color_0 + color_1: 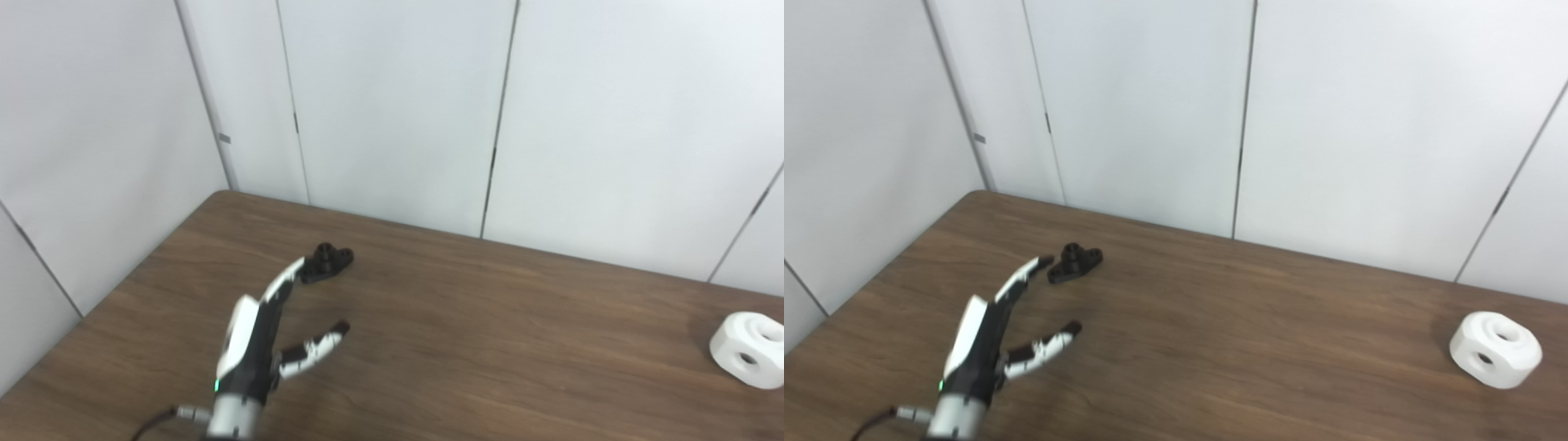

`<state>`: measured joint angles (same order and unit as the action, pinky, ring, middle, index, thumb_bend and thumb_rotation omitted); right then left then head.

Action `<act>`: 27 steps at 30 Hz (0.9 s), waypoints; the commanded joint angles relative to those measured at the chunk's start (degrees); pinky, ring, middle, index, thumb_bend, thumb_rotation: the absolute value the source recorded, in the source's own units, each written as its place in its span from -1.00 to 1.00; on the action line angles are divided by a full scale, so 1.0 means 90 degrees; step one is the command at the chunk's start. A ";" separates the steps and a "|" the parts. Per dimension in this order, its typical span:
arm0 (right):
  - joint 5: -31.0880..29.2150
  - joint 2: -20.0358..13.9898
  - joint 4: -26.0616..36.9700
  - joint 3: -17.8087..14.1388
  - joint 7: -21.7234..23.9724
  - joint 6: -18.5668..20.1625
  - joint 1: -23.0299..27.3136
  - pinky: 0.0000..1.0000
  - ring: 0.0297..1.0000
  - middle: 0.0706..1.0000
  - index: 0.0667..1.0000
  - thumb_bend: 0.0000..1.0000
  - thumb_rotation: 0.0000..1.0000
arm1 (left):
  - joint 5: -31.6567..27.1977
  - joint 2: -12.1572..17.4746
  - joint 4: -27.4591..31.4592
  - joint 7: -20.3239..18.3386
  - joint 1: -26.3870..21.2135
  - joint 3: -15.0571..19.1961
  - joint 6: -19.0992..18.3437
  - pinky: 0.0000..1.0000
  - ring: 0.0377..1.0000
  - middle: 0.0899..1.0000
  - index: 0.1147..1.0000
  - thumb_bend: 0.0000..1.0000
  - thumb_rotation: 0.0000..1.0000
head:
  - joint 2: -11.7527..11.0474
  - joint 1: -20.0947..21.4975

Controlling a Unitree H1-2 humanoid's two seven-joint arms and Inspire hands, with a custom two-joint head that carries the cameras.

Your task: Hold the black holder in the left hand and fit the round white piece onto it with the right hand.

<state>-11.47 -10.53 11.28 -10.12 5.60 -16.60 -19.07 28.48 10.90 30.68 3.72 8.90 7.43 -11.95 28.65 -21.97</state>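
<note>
White-and-black left hand (257,349), green light, silver wrist, dark cable.

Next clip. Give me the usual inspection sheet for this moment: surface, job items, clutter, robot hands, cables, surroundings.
Surface: brown wood-grain table.
Job items: black holder lies on the table left of centre; round white piece sits far right, holes visible. Not yet joined.
Clutter: nothing seen.
Robot hands: left robot hand open, fingers spread, fingertips near the black holder, holding nothing. Right robot hand not in view.
Cables: a dark cable at the left wrist.
Surroundings: white wall panels behind and left.
</note>
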 commanded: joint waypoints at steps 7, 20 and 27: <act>0.0067 0.0098 -0.0317 0.0047 -0.0025 0.0124 -0.0170 0.99 0.98 0.97 1.00 0.00 1.00 | 0.1179 0.0609 -0.0036 -0.0315 -0.0662 0.0208 -0.0783 0.64 0.84 0.85 0.78 0.71 -0.39 | -0.0009 0.0033; 0.0033 0.0145 -0.0296 0.0042 -0.0035 0.0089 -0.0191 0.93 0.95 0.94 1.00 -0.07 1.00 | 0.2482 0.1390 -0.1581 -0.0220 -0.1472 -0.0040 -0.0942 1.00 0.89 0.82 0.68 0.79 -0.05 | 0.0014 0.0066; 0.0024 0.0159 -0.0267 0.0028 -0.0042 0.0107 -0.0212 0.92 0.94 0.93 0.99 -0.09 1.00 | 0.2597 0.1467 -0.2407 -0.0256 -0.1995 -0.0235 -0.1141 1.00 0.89 0.82 0.61 0.80 -0.04 | 0.0066 0.0092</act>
<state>-11.39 -10.28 11.40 -10.32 5.56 -16.60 -19.49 50.76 22.33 8.66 0.06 -6.36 5.33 -22.03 29.09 -21.18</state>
